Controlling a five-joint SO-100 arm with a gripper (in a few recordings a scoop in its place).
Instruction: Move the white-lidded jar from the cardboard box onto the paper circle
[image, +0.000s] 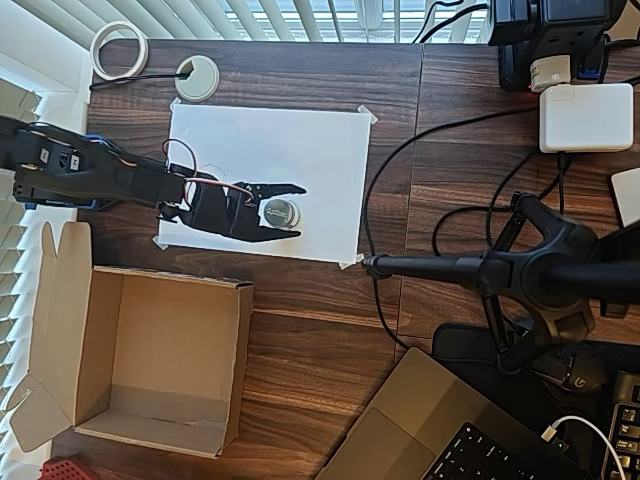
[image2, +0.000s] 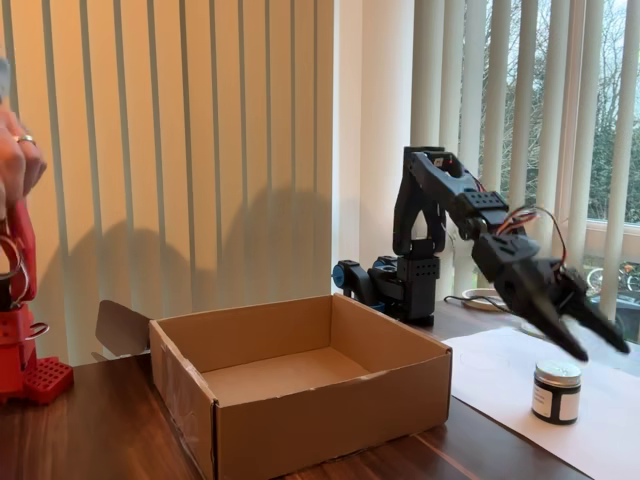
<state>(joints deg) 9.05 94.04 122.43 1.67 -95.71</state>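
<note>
**Jar down on the paper, hand spread above it**

Though the white-lidded jar (image2: 557, 391) stands on the paper sheet (image: 300, 150), clear of the cardboard box (image2: 300, 390) at its seven o'clock overhead, the hand (image2: 590, 340) hovers with fingers wide; any dip could topple it.

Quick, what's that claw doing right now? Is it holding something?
Claw: open, holding nothing, raised above the white-lidded jar, which stands on the paper.
</note>
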